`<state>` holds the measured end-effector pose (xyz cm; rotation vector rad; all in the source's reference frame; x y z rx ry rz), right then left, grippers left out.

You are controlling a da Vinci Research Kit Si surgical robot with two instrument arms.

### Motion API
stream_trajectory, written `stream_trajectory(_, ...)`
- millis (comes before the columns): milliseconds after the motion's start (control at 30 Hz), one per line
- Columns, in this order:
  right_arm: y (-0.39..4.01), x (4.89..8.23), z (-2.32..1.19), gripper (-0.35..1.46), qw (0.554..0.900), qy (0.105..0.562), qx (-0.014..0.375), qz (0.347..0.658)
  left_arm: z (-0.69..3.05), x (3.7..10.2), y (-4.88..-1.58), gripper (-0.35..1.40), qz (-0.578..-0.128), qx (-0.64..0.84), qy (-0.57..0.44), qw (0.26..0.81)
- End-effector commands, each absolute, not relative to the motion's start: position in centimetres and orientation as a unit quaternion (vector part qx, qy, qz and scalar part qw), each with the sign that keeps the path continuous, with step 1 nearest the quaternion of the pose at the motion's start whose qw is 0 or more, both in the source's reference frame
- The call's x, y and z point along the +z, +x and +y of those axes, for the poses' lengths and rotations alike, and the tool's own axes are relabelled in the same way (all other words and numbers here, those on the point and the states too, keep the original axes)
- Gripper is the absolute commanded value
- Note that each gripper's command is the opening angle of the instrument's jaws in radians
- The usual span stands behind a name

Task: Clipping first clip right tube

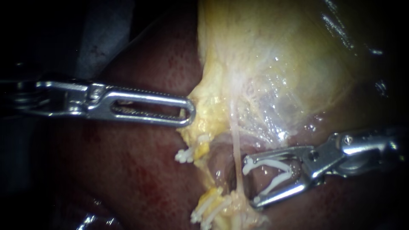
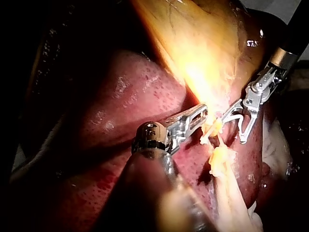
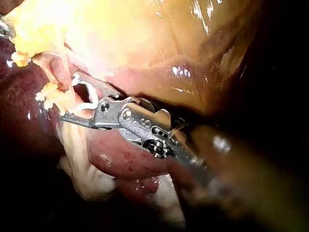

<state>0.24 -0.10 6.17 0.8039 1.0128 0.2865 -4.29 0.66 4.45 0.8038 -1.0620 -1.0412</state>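
A thin pale tube (image 1: 235, 157), the right one, runs down from the yellowish gallbladder (image 1: 272, 64) to fatty tissue below. My right instrument (image 1: 250, 182) comes in from the right, its jaws spread wide and holding an open white clip (image 1: 277, 170). The jaw tips sit just right of the tube, whose strand crosses their mouth; the right wrist view shows the same clip (image 3: 89, 92) beside the tube (image 3: 65, 67). My left instrument (image 1: 187, 114) has slotted jaws shut on yellow tissue at the gallbladder's neck, seen also in the left wrist view (image 2: 202, 113).
Dark red liver (image 1: 128, 170) lies under and left of everything. On the yellow strand to the left sit white clips, one higher (image 1: 185, 155) and more lower down (image 1: 206, 213). A dark hollow (image 1: 223, 170) opens behind the thin tube.
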Motion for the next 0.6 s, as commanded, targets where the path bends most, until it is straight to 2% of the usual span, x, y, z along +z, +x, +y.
stream_trajectory(33, 0.23, 6.2, -0.1, 0.58, 0.789, 0.373, 0.133, 0.47, 0.66, 4.45, -4.29, -0.35, -0.47, -0.461, 0.355, 0.664)
stream_trajectory(600, 0.46, 6.34, -0.09, 0.54, 0.788, 0.382, 0.136, 0.464, 0.65, 4.45, -4.3, -0.35, -0.47, -0.461, 0.355, 0.664)
